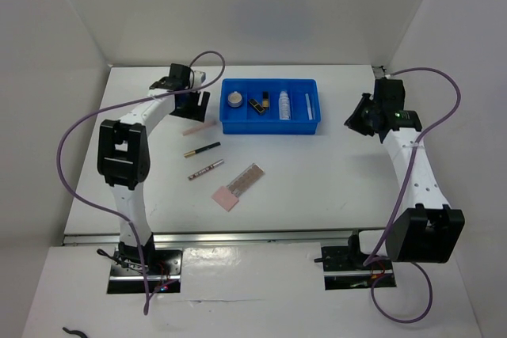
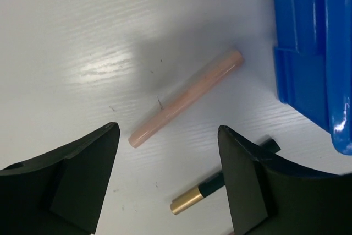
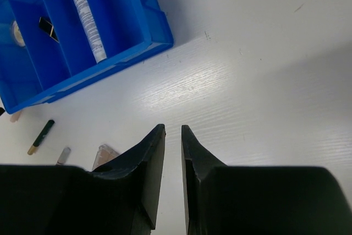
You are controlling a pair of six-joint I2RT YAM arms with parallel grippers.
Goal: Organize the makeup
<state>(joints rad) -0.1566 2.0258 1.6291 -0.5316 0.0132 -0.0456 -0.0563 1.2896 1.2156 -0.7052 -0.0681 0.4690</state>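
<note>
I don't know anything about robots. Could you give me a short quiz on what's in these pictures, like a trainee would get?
1. True or false: the left gripper is open and holds nothing.
2. Which of these lies inside the blue tray? A) the flat pink palette B) the round compact C) the pink pencil
3. How many items lie on the table outside the tray?

Key: 1 true; 2 B; 3 four.
</note>
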